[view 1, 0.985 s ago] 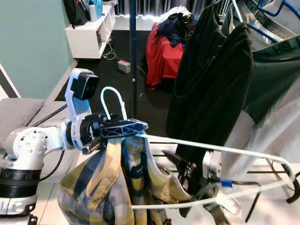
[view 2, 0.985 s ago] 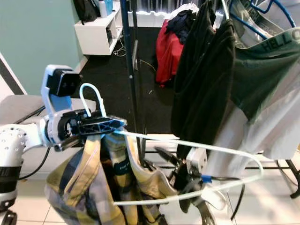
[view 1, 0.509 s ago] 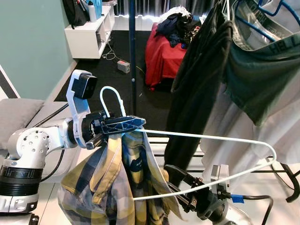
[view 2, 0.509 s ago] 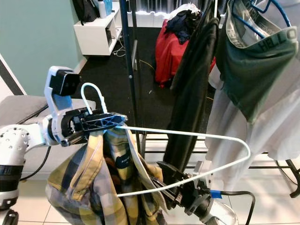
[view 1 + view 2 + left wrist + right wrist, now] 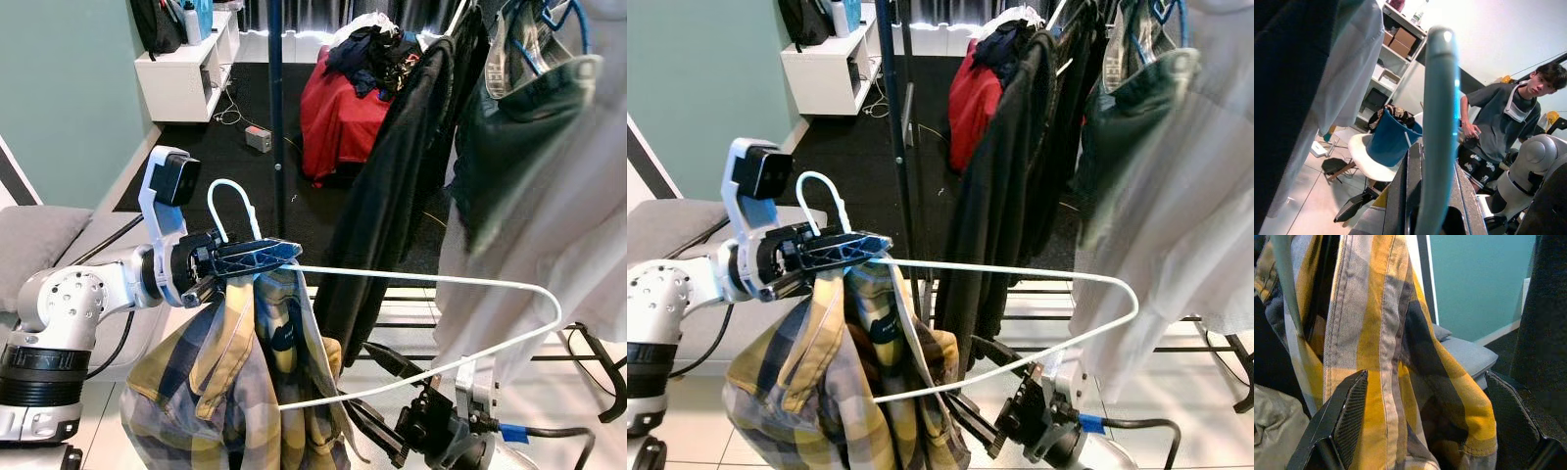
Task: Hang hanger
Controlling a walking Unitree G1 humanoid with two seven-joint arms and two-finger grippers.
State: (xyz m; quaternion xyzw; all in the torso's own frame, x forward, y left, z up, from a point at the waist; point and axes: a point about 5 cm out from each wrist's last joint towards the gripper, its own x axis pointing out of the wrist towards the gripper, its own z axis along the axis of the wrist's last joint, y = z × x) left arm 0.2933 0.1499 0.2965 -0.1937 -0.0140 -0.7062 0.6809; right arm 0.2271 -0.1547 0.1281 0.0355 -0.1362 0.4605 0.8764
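Our left hand [image 5: 257, 258] clamps the white hanger [image 5: 431, 284] carrying a plaid shirt [image 5: 235, 392]; right hand [image 5: 377, 401] spread wide below the hanger.

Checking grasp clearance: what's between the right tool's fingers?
In the right wrist view, the yellow plaid shirt hangs between the open right tool's fingers; the white hanger runs above it.

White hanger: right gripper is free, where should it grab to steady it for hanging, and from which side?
Grip the hanger's bare upper arm, right of the plaid shirt, coming up from below where the right gripper sits open. That wire is thin, nearly level and uncovered. The left gripper already clamps the neck under the hook, and the shirt covers the left part, so probably leave those alone.
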